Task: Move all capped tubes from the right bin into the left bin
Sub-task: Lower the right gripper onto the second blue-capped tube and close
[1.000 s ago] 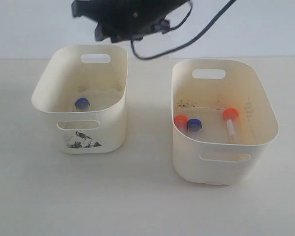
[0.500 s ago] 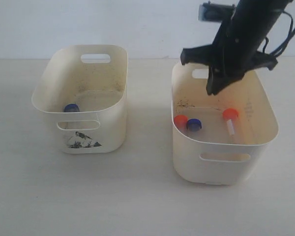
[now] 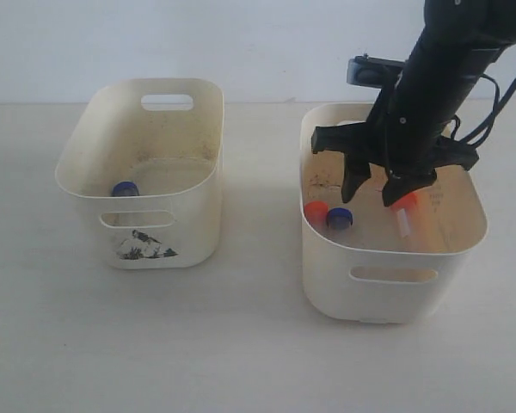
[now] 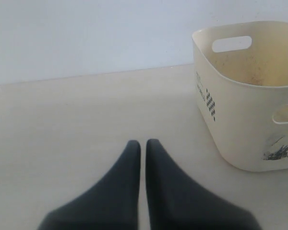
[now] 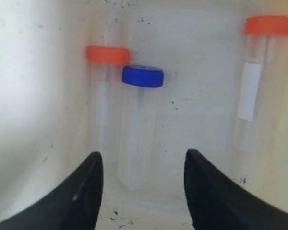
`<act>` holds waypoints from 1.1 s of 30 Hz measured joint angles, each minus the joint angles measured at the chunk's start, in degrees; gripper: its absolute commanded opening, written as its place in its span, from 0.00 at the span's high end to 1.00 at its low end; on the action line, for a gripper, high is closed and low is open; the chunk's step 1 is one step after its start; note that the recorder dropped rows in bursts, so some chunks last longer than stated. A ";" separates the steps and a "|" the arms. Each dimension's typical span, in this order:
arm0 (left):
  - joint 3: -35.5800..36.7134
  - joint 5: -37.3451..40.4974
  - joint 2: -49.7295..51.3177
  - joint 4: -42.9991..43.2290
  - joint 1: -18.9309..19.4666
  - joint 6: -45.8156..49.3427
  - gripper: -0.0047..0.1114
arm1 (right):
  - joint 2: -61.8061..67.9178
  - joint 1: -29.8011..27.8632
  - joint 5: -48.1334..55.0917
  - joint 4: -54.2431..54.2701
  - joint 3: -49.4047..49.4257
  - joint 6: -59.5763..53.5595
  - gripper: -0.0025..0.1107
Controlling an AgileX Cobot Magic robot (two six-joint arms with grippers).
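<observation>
Right gripper: I have it over the floor of the right bin, jaws part open, gripping nothing.
Blue-capped tube: lies flat on the bin floor in line with the gap between my jaws, untouched.
Orange-capped tube: just beside the blue one, along the bin wall.
Labelled orange tube: off to the other side, outside the jaws.
Left bin: holds a second blue-capped tube.
Left gripper: over the table beside the left bin, jaws pressed together, empty.
</observation>
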 measured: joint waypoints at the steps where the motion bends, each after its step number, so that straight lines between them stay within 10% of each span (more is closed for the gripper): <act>1: 0.00 0.00 0.00 0.00 0.00 0.00 0.92 | 0.15 0.51 -0.16 -0.22 0.00 0.55 0.54; 11: 0.00 0.00 0.00 0.00 0.00 0.00 0.92 | 4.19 2.23 0.33 -1.17 0.00 2.42 0.36; 33: 0.00 0.00 0.00 0.00 0.00 0.00 0.92 | 9.01 2.23 -0.61 -2.02 0.00 6.11 0.45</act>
